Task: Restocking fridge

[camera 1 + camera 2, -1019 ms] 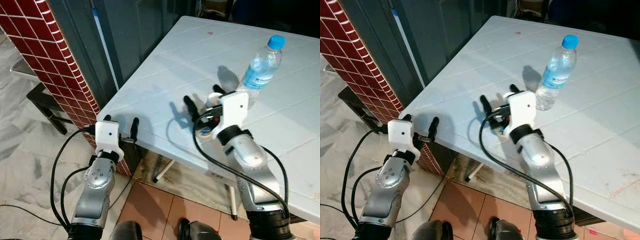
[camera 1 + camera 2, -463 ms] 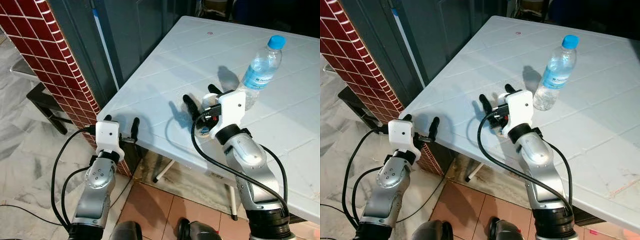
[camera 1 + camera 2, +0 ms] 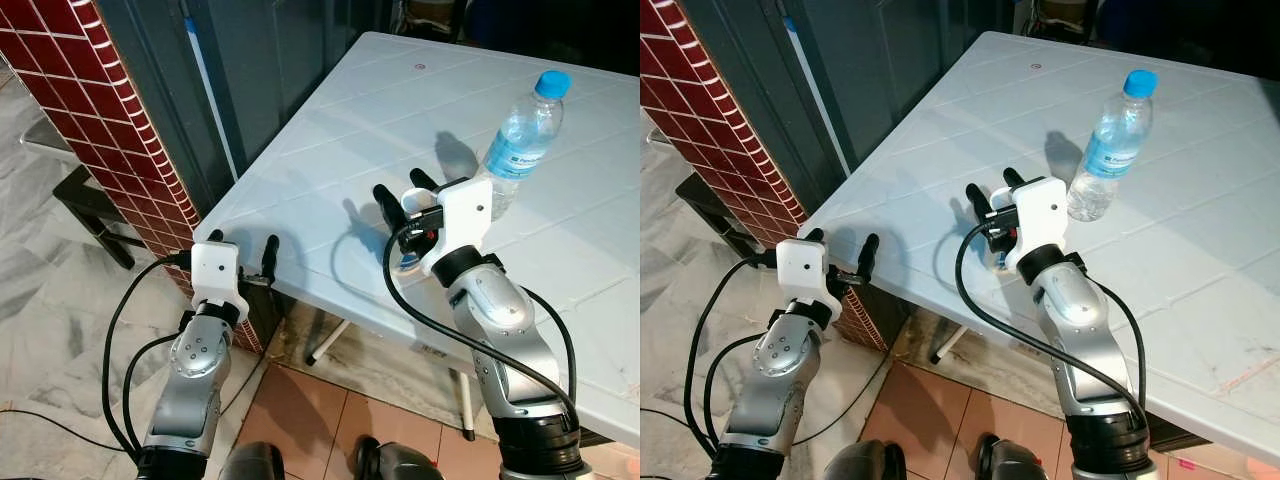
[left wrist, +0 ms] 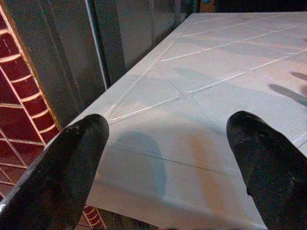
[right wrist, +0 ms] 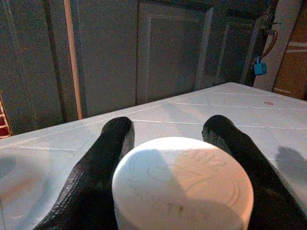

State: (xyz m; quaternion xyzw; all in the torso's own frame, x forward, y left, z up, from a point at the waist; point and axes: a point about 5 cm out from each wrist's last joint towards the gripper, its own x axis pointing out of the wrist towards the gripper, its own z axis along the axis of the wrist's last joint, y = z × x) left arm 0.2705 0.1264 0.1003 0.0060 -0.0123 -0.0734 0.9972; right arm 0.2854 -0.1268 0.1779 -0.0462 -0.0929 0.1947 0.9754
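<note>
Eye views show the right gripper [image 3: 398,191] over the white table [image 3: 350,120] just beside a water bottle [image 3: 520,135], the left wrist view shows the left gripper [image 4: 165,153] wide at the table's edge, and the right wrist view shows black fingers [image 5: 103,158] clasping a white-lidded container [image 5: 182,184].

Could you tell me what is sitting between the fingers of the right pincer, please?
A small round container with a white lid sits between the right pincer's two black fingers, over the pale table. Its body below the lid is covered from view.
</note>
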